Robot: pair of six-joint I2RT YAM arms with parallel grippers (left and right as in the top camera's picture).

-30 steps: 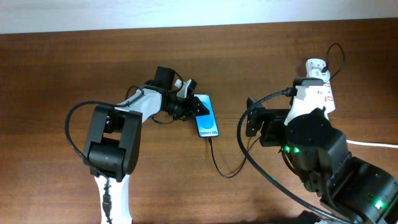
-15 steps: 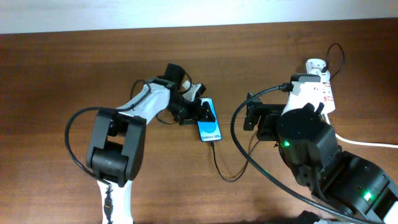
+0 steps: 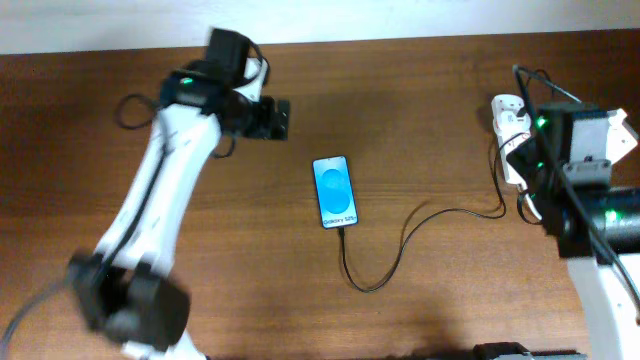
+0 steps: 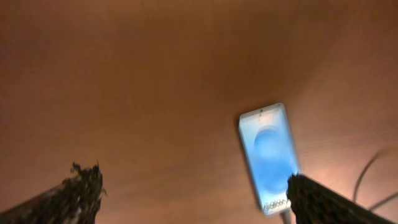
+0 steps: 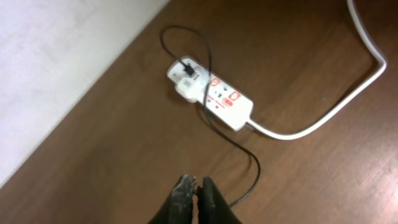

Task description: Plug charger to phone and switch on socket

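The counter [image 3: 450, 110] is showing brown wood grain, semi-matt w/ soft sheen. The phone [image 3: 334, 191] is gleaming glossy, glass-like screen, black rim. The socket [image 5: 214, 94] is looking smooth white plastic; charger [image 3: 460, 210] & white cord [image 5: 280, 132] are looking smooth, plastic-coated.

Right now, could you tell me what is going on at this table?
Nothing is being held at the moment. The phone lies face up on the table with its screen lit. The charger cable runs from the phone's bottom edge, where it looks plugged in, across to the power strip. The left end effector is open and off to the phone's side. The right end effector is shut, empty and apart from the power strip. I cannot tell whether its switches are on.
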